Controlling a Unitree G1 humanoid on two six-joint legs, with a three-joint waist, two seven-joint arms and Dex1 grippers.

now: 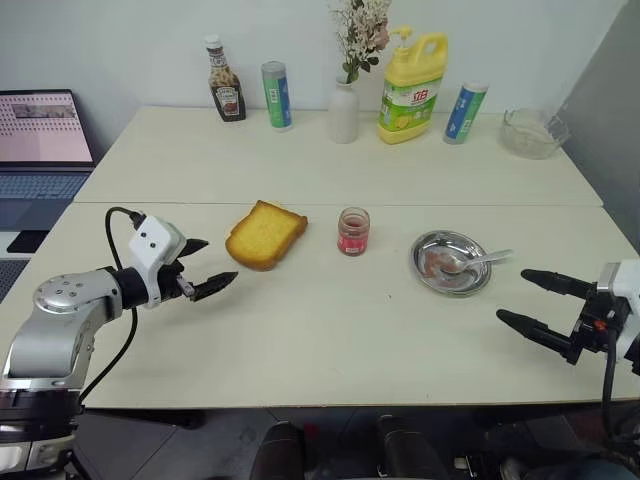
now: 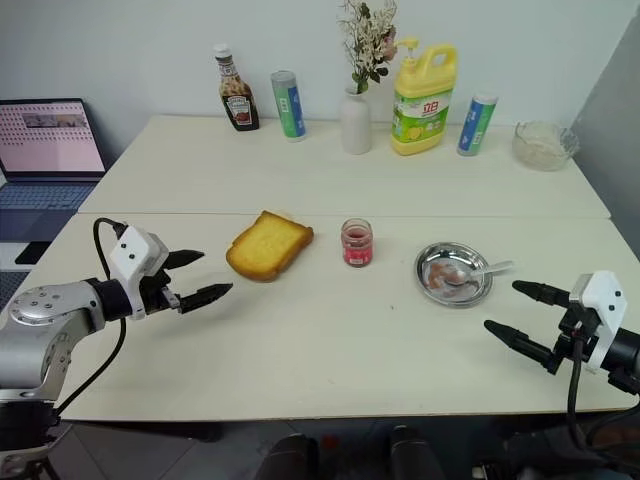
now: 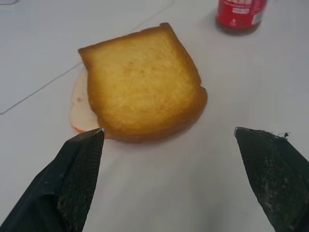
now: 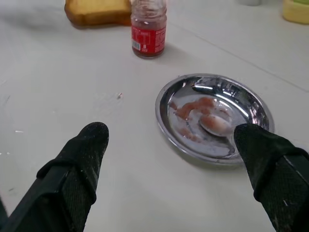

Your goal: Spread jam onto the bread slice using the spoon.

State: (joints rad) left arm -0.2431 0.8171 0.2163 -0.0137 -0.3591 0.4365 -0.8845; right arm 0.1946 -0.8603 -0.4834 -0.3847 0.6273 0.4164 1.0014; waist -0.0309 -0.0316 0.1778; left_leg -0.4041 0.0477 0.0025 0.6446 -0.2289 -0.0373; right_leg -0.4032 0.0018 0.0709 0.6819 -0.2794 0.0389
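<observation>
The golden toasted bread slice lies on the table left of centre, over a paler thin slice. My left gripper hovers open just left of it, fingers pointing at the bread. The small glass jar of red jam stands open to the right of the bread. Further right, the silver spoon rests in a round metal dish smeared with jam, its bowl lying in the dish. My right gripper stands open near the table's right front, a little short of the dish, holding nothing.
Along the far edge stand a brown ketchup bottle, two tube containers, a white vase with flowers, a yellow detergent bottle and a glass bowl. A laptop sits off the table to the left.
</observation>
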